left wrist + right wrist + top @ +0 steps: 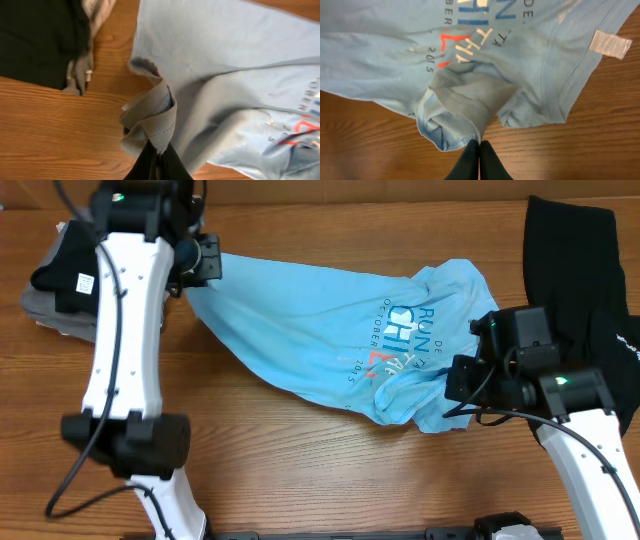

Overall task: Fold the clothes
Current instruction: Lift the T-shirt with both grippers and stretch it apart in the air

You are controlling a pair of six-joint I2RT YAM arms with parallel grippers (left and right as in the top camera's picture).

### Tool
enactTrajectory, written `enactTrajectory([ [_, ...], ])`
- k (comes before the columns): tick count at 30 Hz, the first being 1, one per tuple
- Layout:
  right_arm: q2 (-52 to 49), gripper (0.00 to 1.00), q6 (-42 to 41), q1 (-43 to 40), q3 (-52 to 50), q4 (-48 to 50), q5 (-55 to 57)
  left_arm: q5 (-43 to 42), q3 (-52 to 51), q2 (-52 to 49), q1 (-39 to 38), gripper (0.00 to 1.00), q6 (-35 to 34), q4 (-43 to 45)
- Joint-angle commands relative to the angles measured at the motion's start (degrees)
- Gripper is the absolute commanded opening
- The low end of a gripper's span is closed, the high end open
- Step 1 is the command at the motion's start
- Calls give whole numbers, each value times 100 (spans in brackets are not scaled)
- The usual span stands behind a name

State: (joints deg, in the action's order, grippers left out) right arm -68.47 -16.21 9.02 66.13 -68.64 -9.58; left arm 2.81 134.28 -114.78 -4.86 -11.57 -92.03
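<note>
A light blue T-shirt (pixel 320 320) with white and red lettering lies stretched across the wooden table. My left gripper (pixel 200 265) is shut on the shirt's left end; the left wrist view shows a bunched hem (pixel 155 115) pinched in my jaws (pixel 157 150). My right gripper (pixel 455 385) is shut on the shirt's right lower edge; the right wrist view shows a fold of blue cloth (pixel 465 107) pinched at my fingertips (pixel 479 145). A black garment (pixel 575 270) lies at the far right, partly under the right arm.
A pile of black and grey clothes (pixel 55 275) lies at the left edge, also in the left wrist view (pixel 40 40). A white label (pixel 610 44) shows at the shirt's neck. Bare wooden table (pixel 300 470) spreads in front.
</note>
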Motion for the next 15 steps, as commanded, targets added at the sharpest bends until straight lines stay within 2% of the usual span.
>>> enactTrajectory([
  [1,131,4,131,-22,586,-219,57,76,258,675,7,4,129,-83],
  [11,177,4,136,-31,1401,-1080,566,76,258,1217,7,6,188,-232],
  [15,280,4,96,-404,1987,-1318,927,105,258,1287,7,7,387,-236],
])
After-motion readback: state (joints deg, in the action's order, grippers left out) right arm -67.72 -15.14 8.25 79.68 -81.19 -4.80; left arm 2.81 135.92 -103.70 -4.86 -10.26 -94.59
